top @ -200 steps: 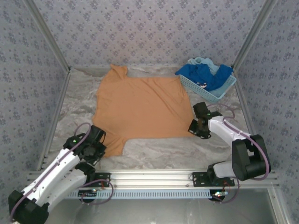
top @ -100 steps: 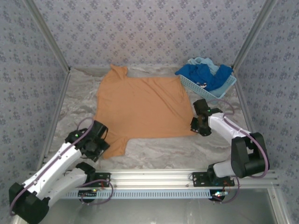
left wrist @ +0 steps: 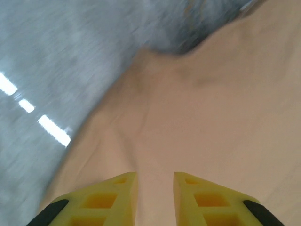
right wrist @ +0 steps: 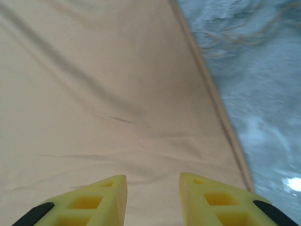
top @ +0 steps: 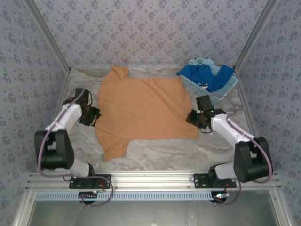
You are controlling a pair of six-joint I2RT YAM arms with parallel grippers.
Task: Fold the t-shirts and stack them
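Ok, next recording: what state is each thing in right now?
orange t-shirt: spread flat on the table, unfolded.
royal blue t-shirt: crumpled in the basket.
pale aqua t-shirt: bunched in the basket, behind the blue one.
basket: upright, far right, holding shirts.
left gripper: jaws parted, nothing between, at the orange t-shirt's left edge.
right gripper: jaws parted, nothing between, at its right edge.

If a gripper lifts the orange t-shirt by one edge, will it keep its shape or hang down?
The orange t-shirt will probably hang limp: it lies flat on the table, with soft creases. It looks thin, so likely light. Pushed, it may bunch up rather than slide whole, as the rumpled near sleeve suggests.
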